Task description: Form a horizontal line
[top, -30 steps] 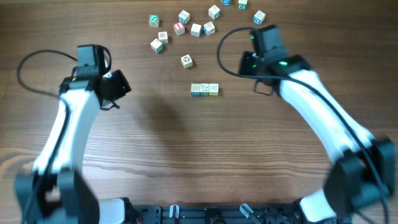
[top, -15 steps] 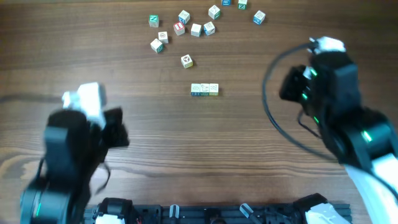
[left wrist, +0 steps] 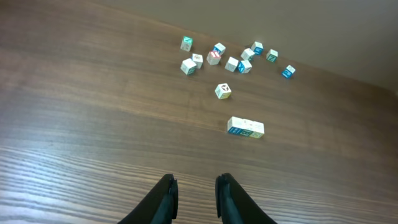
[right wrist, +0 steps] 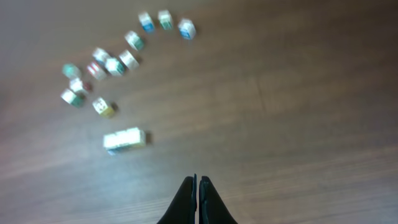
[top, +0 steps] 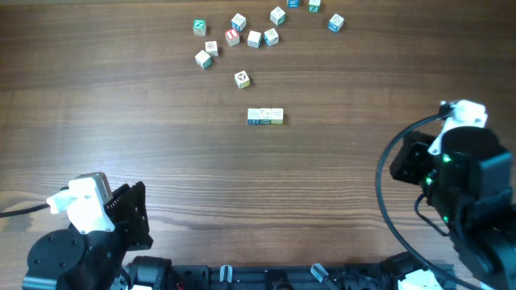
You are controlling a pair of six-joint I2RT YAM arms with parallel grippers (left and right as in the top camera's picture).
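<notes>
The line (top: 265, 117) lay on the table (top: 161, 145), three cubes edge to edge. Loose cubes (top: 255, 38) lay scattered beyond it. My left arm (top: 81, 213) and right arm (top: 463, 169) sat at the near corners, well apart from it.

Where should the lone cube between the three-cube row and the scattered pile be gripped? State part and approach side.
Grip the lone cube across two opposite side faces, straight down from above. It sits flat, apart from the row and the scattered cubes, so its sides are free. It looks slightly turned; align the jaws to match.
</notes>
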